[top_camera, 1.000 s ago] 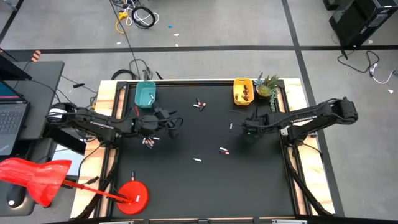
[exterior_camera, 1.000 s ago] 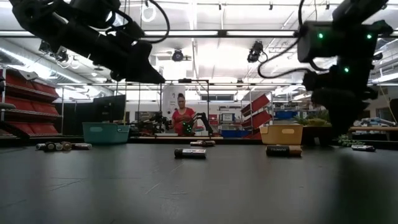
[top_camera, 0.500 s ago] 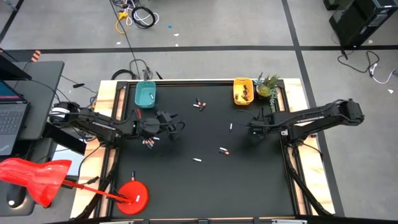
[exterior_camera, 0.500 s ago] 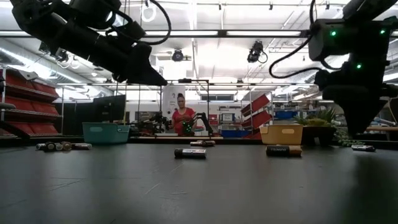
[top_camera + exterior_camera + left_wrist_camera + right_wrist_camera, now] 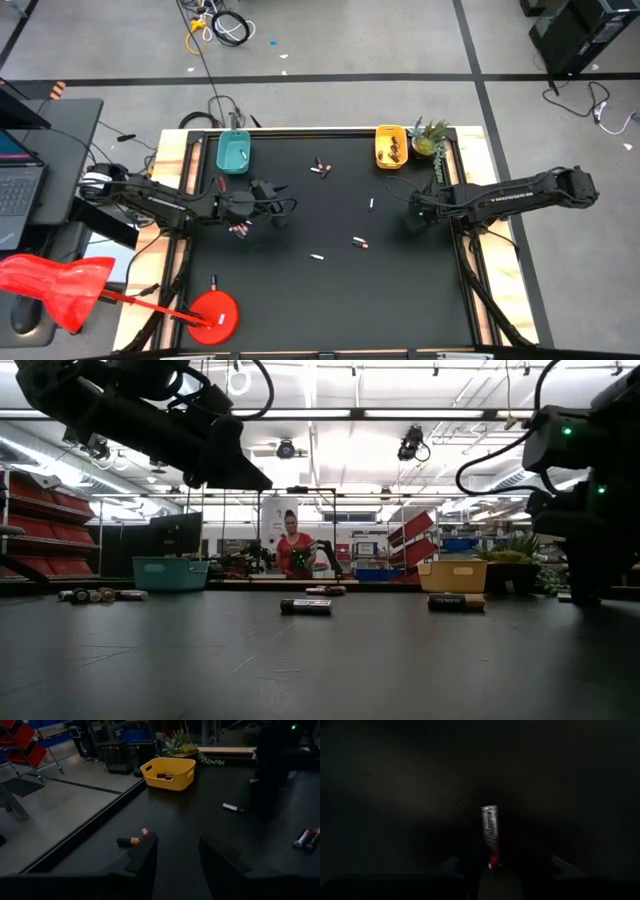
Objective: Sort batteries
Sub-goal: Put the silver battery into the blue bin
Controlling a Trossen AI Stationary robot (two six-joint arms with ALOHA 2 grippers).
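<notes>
Batteries (image 5: 359, 242) mostly lie loose on the counter (image 5: 330, 300); few sit in the yellow tray (image 5: 390, 146) at one o'clock. Left pincer (image 5: 175, 851) open, empty; right pincer (image 5: 415, 205): cannot tell.

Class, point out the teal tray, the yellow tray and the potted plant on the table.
teal tray (image 5: 233, 153): high view, on its bare floor.
yellow tray (image 5: 380, 146): high view, on its left wall.
potted plant (image 5: 430, 137): high view, on its leaves.
</notes>
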